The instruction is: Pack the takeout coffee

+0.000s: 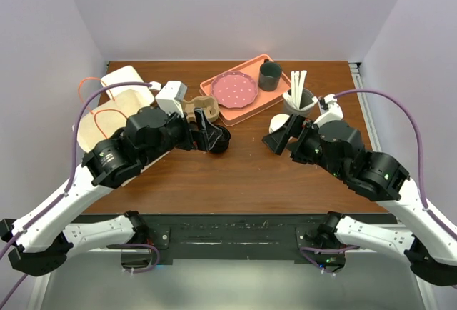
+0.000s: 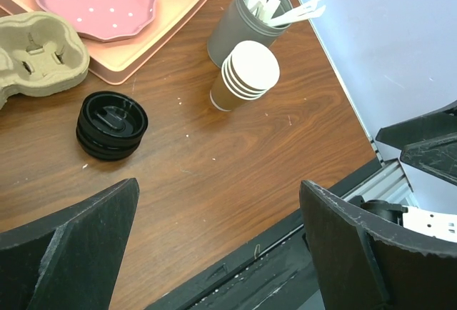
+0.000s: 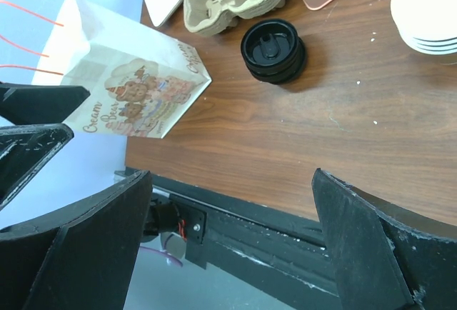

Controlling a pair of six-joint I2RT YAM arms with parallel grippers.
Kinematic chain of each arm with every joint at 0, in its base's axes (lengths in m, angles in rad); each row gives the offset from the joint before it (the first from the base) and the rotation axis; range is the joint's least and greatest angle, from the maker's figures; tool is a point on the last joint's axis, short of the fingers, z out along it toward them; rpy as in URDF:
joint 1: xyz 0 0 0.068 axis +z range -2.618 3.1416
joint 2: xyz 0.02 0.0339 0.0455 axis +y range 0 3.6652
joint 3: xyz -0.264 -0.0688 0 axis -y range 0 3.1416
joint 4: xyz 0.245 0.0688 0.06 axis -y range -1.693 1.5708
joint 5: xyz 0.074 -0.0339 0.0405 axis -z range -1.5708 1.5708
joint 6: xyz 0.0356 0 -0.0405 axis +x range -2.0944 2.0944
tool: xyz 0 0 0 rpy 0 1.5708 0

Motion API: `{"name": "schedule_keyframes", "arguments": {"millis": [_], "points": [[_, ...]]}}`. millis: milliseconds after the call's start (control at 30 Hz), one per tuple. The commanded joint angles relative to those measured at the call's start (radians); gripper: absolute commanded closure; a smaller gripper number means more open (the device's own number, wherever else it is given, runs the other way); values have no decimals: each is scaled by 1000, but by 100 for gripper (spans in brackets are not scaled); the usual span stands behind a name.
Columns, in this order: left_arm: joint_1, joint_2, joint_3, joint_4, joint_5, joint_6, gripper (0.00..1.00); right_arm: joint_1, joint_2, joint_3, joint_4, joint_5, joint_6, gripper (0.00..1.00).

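No lidded brown cup shows in any view. A stack of black sip lids lies on the wooden table, also in the right wrist view and half hidden under my left gripper in the top view. A stack of lidless brown paper cups stands by the grey holder. My left gripper is open and empty, hovering over the table's middle. My right gripper is open and empty, facing it from the right.
A pulp cup carrier sits beside a peach tray holding a pink dotted plate and a dark mug. A printed paper bag with orange handles lies at the left. The grey holder holds white stirrers.
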State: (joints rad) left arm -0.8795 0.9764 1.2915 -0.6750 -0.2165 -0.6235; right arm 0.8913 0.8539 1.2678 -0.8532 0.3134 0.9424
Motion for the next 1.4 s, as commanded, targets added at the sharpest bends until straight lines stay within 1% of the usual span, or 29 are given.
{"name": "schedule_keyframes", "arguments": {"millis": [0, 67, 133, 167, 200, 233, 267, 300, 367, 400, 433, 467, 500, 600, 667, 700, 733, 767, 967, 1200, 1367], "points": [[-1, 5, 15, 28, -43, 22, 0, 6, 31, 10, 26, 53, 9, 2], [-1, 2, 9, 28, -43, 22, 0, 6, 59, 30, 20, 65, -23, 4], [-3, 1, -4, 35, -32, 33, 0, 5, 121, 53, 3, 108, -71, 4], [-1, -1, -9, 38, -27, 51, 0, 5, 146, 74, -21, 142, -105, 5], [-1, -2, -17, 37, -32, 54, 0, 5, 201, 87, -45, 197, -105, 8], [-3, -4, -18, 34, -40, 57, 0, 3, 229, 100, -64, 289, -106, 10], [-3, -4, -20, 28, -44, 61, 0, -3, 258, 129, -81, 317, -119, 13], [-3, -5, -23, 23, -53, 61, 0, -32, 290, 145, -78, 322, -173, 20], [-1, -11, -31, 12, -49, 64, 0, -78, 381, 201, -86, 300, -224, 24], [-3, -16, -43, 8, -43, 64, 0, -150, 407, 217, -93, 287, -256, 33], [-3, -21, -50, 3, -41, 64, 0, -190, 428, 228, -99, 267, -270, 38], [-3, -34, -58, -3, -43, 58, 1, -268, 468, 241, -101, 230, -296, 42], [-3, -42, -75, -6, -52, 53, 1, -297, 481, 243, -96, 216, -307, 49], [-3, -85, -112, -17, -64, 35, 1, -377, 511, 240, -69, 194, -338, 55], [-1, -122, -129, -5, -66, 30, 0, -420, 536, 225, -47, 185, -358, 57], [-3, -134, -144, 2, -70, 30, 0, -433, 546, 220, -43, 175, -364, 62], [-3, -143, -150, 14, -75, 30, 0, -446, 554, 217, -38, 164, -372, 65], [-4, -157, -152, 15, -80, 30, 0, -469, 563, 213, -35, 156, -376, 66], [-3, -139, -126, 15, -93, 67, 0, -511, 576, 138, 37, 115, -379, 66], [-3, -90, -83, 2, -87, 110, 0, -525, 568, 9, 150, 41, -355, 64], [-3, -84, -78, 3, -87, 123, 0, -526, 579, -45, 193, 30, -329, 65]]}}
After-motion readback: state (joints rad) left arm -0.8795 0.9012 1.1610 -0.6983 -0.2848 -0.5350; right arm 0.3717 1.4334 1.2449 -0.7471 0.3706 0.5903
